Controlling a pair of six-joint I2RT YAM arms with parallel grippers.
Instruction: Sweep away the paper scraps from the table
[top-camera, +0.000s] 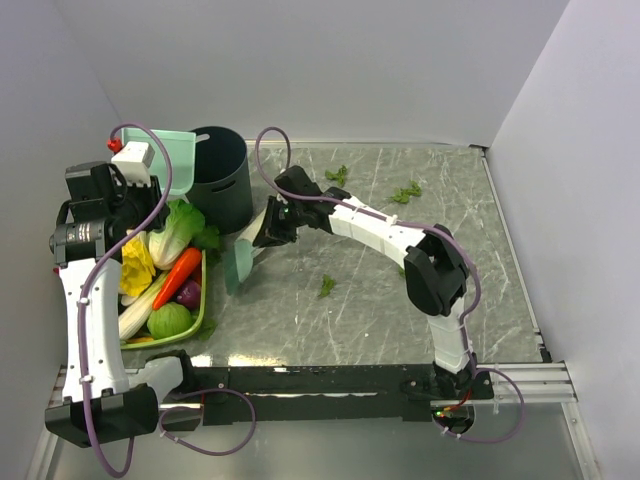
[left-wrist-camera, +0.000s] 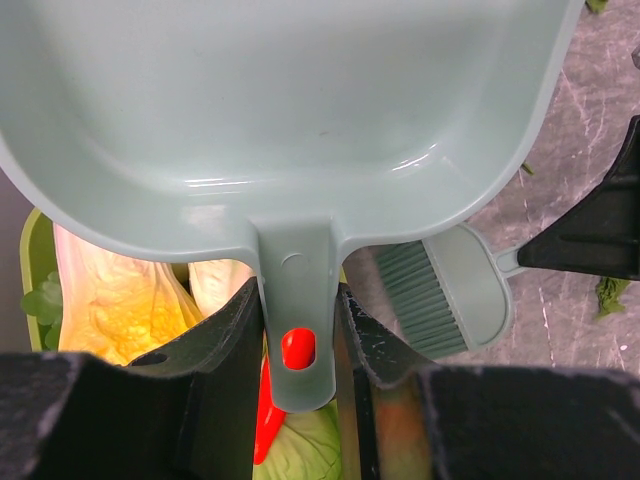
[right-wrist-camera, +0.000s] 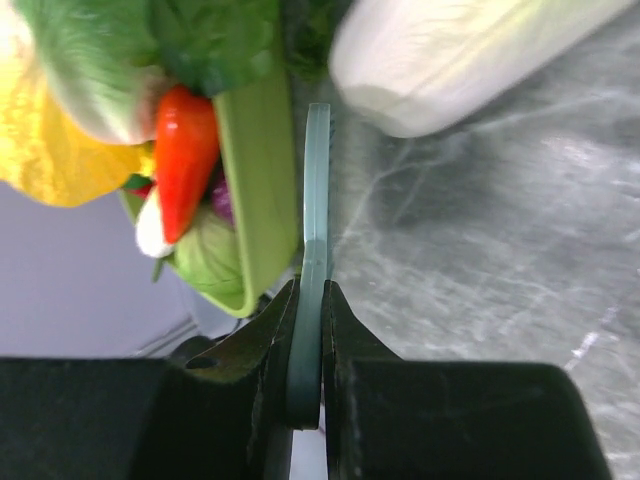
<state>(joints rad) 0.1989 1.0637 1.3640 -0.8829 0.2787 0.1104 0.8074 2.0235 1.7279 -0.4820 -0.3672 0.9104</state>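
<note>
Tools in hand (sweeping seemingly not begun): left claw (left-wrist-camera: 300, 335) clamps pale-teal plastic dustpan (left-wrist-camera: 300, 120), right claw (right-wrist-camera: 308, 300) clamps teal hand brush (right-wrist-camera: 317, 190); next, lower both toward dark-green ragged paper scraps (top-camera: 326, 286).

Likely lab: white-walled booth (top-camera: 300, 60)

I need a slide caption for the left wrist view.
Left gripper clamps the teal dustpan by its handle above the vegetable tray, with the brush beyond.
</note>
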